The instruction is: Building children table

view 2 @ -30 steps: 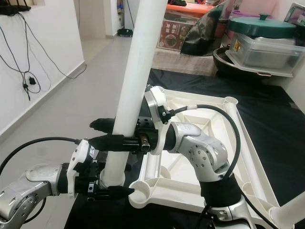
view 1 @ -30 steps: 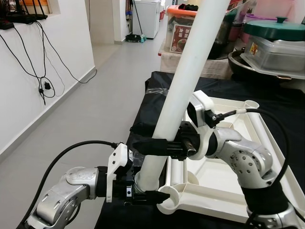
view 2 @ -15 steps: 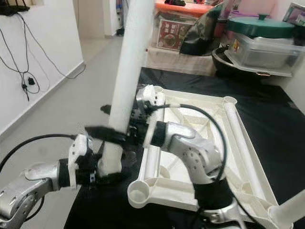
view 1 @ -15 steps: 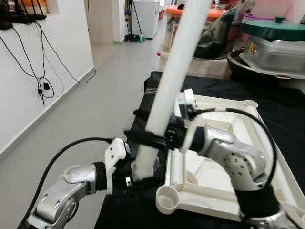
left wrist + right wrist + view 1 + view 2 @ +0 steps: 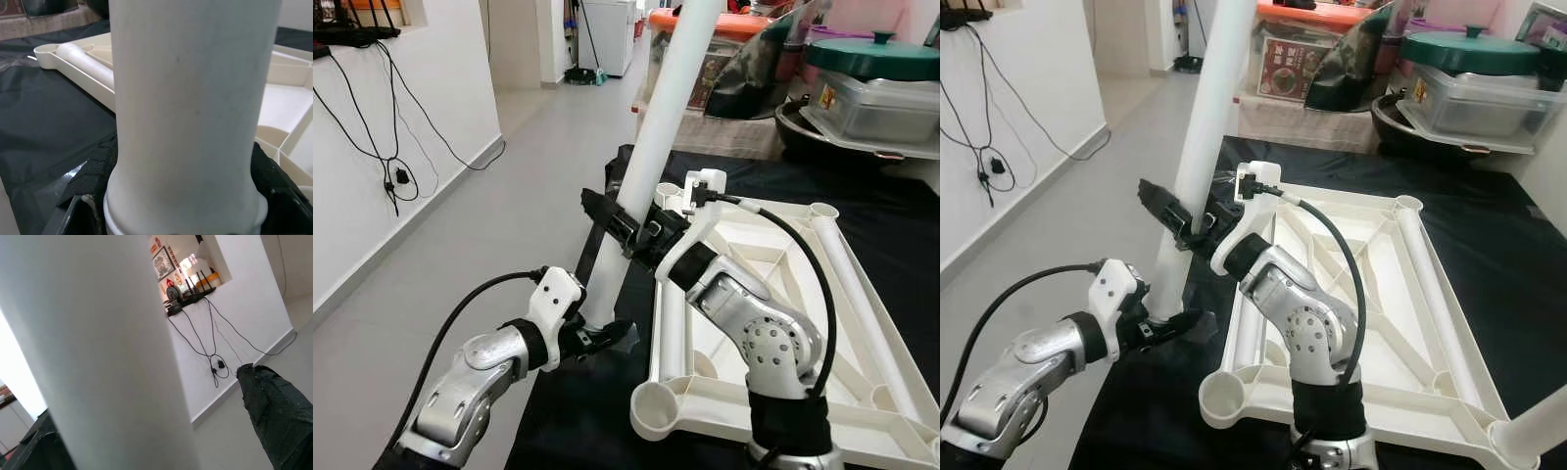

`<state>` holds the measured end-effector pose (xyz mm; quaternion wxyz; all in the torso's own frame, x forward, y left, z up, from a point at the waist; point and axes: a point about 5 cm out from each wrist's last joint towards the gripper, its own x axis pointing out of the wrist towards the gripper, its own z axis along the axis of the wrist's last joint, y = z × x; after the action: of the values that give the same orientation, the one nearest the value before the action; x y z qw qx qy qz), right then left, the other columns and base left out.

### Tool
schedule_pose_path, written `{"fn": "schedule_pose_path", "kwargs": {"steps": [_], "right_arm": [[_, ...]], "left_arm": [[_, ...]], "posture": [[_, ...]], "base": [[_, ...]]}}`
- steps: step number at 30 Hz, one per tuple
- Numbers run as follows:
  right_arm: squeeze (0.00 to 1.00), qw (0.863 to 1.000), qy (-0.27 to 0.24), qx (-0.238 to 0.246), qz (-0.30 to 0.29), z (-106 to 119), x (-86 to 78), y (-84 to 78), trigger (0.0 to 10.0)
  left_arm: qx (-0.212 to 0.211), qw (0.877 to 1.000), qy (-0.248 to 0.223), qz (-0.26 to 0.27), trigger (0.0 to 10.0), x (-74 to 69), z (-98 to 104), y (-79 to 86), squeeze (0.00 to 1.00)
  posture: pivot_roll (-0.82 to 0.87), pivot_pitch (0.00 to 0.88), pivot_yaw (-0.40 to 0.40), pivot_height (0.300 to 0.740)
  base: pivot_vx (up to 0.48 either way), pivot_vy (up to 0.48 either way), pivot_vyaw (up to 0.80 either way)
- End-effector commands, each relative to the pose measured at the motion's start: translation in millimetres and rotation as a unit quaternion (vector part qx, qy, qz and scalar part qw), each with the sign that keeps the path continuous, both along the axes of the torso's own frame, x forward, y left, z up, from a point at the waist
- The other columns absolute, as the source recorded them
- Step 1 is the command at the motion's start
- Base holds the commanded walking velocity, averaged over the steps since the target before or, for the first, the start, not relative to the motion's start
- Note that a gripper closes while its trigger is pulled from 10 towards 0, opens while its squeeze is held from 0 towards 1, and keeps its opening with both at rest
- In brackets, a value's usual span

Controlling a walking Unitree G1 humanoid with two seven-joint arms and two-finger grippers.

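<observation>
The left robot pincer holds a white table leg tilted beside an upturned white tabletop on a black-covered bench.

The left pincer [image 5: 597,338] pinches the leg [image 5: 651,162] near its foot; the right pincer [image 5: 625,227] is open around it higher up. The foot hangs off the tabletop's [image 5: 773,323] left edge, apart from the empty near-left corner socket [image 5: 656,409]. The leg's length could twist it from the left grip, or it could enter crooked and jam.

Floor [image 5: 509,176] left of table frame [image 5: 862,294] open; bins [image 5: 871,98] block behind
</observation>
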<state>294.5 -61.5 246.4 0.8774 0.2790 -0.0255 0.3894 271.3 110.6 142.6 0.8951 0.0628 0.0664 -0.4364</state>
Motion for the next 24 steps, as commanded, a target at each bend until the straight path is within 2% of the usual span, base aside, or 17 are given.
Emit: {"fn": "schedule_pose_path", "kwargs": {"steps": [1, 6, 7, 10, 11, 12, 15, 17, 24], "right_arm": [[0.0, 1.0, 0.008, 0.0, 0.01, -1.9, -5.1, 8.4, 10.0], [0.0, 1.0, 0.024, -0.003, 0.007, -6.2, -8.6, 18.1, 10.0], [0.0, 1.0, 0.025, -0.006, 0.005, -7.1, -9.5, 20.7, 8.9], [0.0, 1.0, 0.025, -0.006, 0.005, -7.1, -9.5, 20.7, 8.9], [0.0, 1.0, 0.02, -0.017, 0.0, -8.4, -10.4, 23.2, 4.1], [0.0, 0.999, 0.011, -0.036, -0.013, -11.0, -9.8, 23.1, 0.0], [0.0, 0.998, -0.002, -0.054, -0.029, -12.8, -9.0, 21.5, 0.0], [0.0, 0.995, -0.025, -0.083, -0.057, -14.9, -6.9, 16.5, 0.0], [0.0, 0.992, -0.04, -0.092, -0.072, -14.2, -6.9, 12.5, 0.0]], "left_arm": [[0.014, 1.0, -0.018, -0.02, 10.0, 1.8, 2.8, -8.5, 0.0], [0.016, 0.999, -0.022, -0.023, 10.0, 5.4, 3.8, -12.9, 0.0], [0.016, 0.999, -0.023, -0.026, 10.0, 5.4, 4.2, -15.4, 0.0], [0.016, 0.999, -0.023, -0.026, 10.0, 5.4, 4.2, -15.4, 0.0], [0.015, 0.999, -0.025, -0.033, 10.0, 4.1, 4.9, -19.4, 0.0], [0.016, 0.999, -0.025, -0.043, 10.0, 2.0, 5.6, -22.5, 0.0], [0.019, 0.998, -0.027, -0.049, 10.0, 0.2, 5.4, -23.9, 0.0], [0.03, 0.997, -0.026, -0.06, 10.0, -3.8, 2.8, -22.7, 0.0], [0.037, 0.996, -0.025, -0.073, 10.0, -7.8, 2.3, -22.2, 0.0]], "posture": [[0.08, 0.0, -0.053, 0.74], [0.08, 0.0, -0.054, 0.74], [0.08, 0.0, -0.054, 0.74], [0.08, 0.0, -0.054, 0.74], [0.08, 0.0, -0.053, 0.74], [0.08, 0.0, -0.053, 0.74], [0.08, 0.0, -0.053, 0.74], [0.08, 0.0, -0.052, 0.74], [0.08, 0.0, -0.051, 0.74]], "base": [[0.0, 0.0, 0.0], [0.0, 0.0, 0.0], [0.0, 0.0, 0.0], [0.0, 0.0, 0.0], [0.0, 0.0, 0.0], [0.0, 0.0, 0.0], [0.0, 0.0, 0.0], [0.0, 0.0, 0.0], [0.0, 0.0, 0.0]]}}
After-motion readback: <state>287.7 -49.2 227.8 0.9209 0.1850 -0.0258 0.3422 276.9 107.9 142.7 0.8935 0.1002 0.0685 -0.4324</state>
